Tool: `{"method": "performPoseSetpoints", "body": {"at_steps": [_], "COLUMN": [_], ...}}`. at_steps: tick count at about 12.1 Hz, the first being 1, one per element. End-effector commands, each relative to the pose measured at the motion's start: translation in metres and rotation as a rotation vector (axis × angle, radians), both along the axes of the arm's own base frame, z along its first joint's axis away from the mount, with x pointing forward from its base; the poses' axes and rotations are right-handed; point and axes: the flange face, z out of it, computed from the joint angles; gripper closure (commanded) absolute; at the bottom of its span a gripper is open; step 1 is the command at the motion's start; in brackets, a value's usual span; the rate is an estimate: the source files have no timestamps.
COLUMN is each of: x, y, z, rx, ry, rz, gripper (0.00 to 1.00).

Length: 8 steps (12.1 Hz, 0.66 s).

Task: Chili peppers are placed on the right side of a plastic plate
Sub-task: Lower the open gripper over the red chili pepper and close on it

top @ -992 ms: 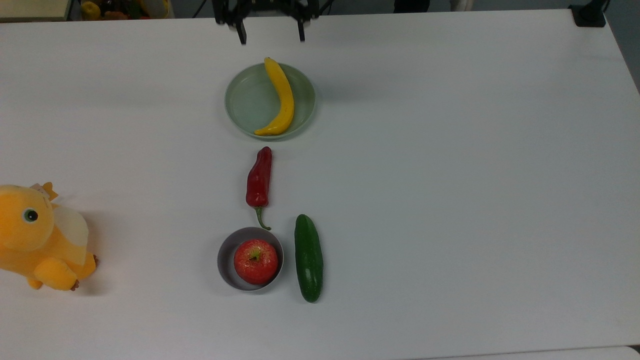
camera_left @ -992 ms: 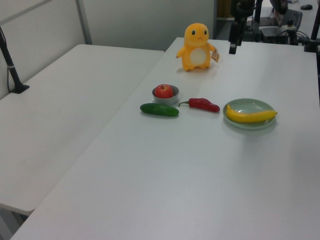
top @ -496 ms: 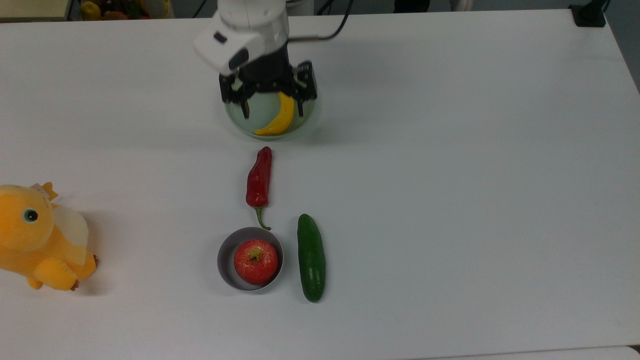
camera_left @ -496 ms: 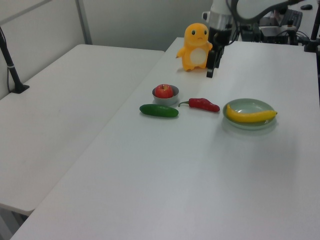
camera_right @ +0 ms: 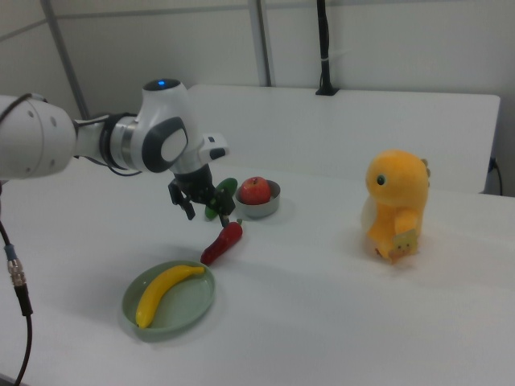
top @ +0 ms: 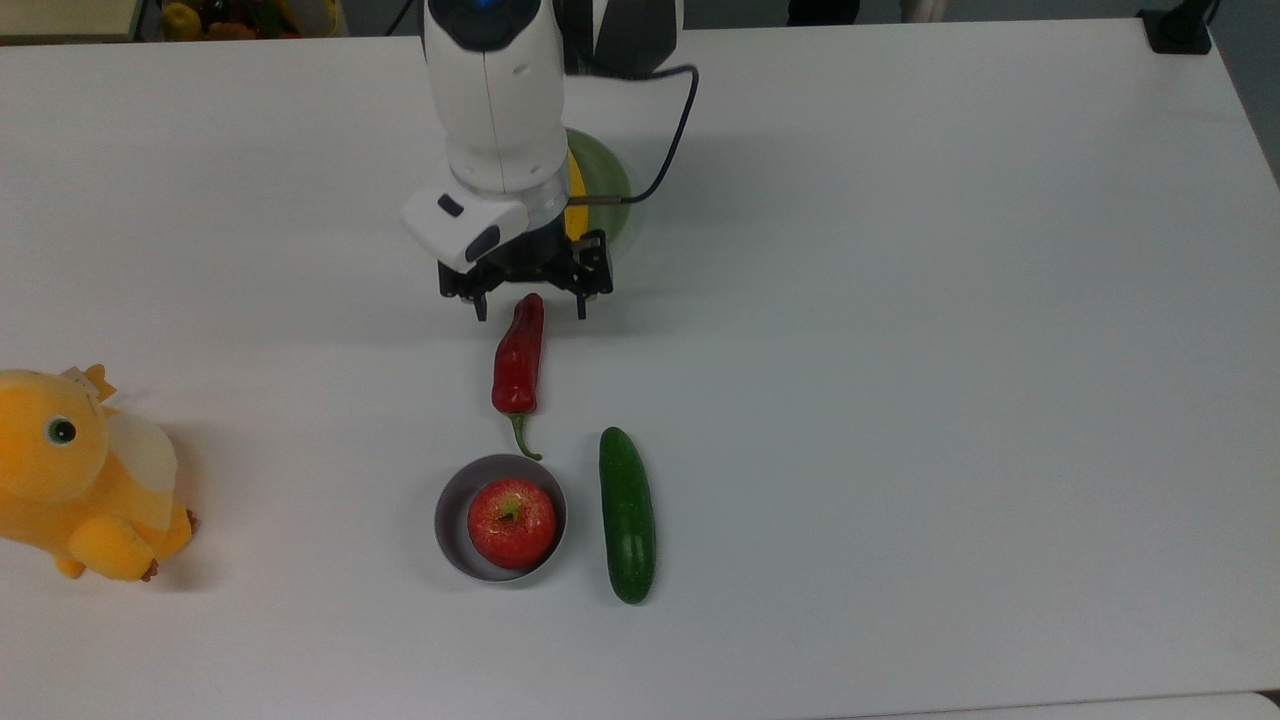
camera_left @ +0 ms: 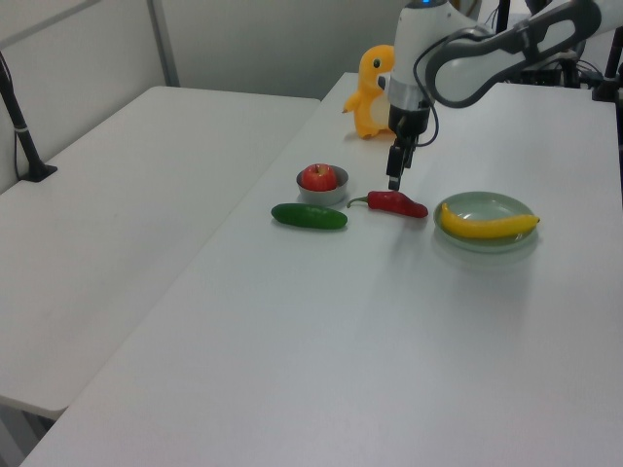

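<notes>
End effector (top: 530, 308) hangs above the plate-side tip of the chili pepper (top: 519, 355), fingers spread and empty, one on each side of the tip in the top view. Not touching it, as far as I can tell. The spread probably straddles the pepper's narrow width so it can close across the body.

Pepper lies flat on the counter (top: 900, 400), between the plastic plate (camera_left: 487, 222) and the grey bowl (top: 452, 522), stem pointing toward the bowl. Not on the plate yet.

A banana (camera_left: 487, 226) lies across the plate, taking most of one side, so free room for the pepper looks limited. Apple (top: 511, 522) sits in the bowl, cucumber (top: 627, 514) just beside it, plush toy (top: 80, 475) well apart at the top view's left.

Arm pose: wrist roughly vertical, fingers pointing down, forearm reaching over the plate and hiding most of it in the top view. Judged step: descend and grasp; the pick has not begun.
</notes>
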Motion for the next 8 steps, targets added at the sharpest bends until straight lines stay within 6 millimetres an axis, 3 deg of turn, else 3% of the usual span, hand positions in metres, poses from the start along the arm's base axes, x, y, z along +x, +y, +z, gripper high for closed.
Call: {"method": "performPoseSetpoints", "body": {"at_steps": [1, 8], "x": [0.006, 0.011], "y": [-0.006, -0.009], "z": [-0.02, -0.059], "rx": [-0.017, -0.024], "ry": [-0.019, -0.001], "rz": [-0.009, -0.005], "gripper": [0.0, 0.0]}}
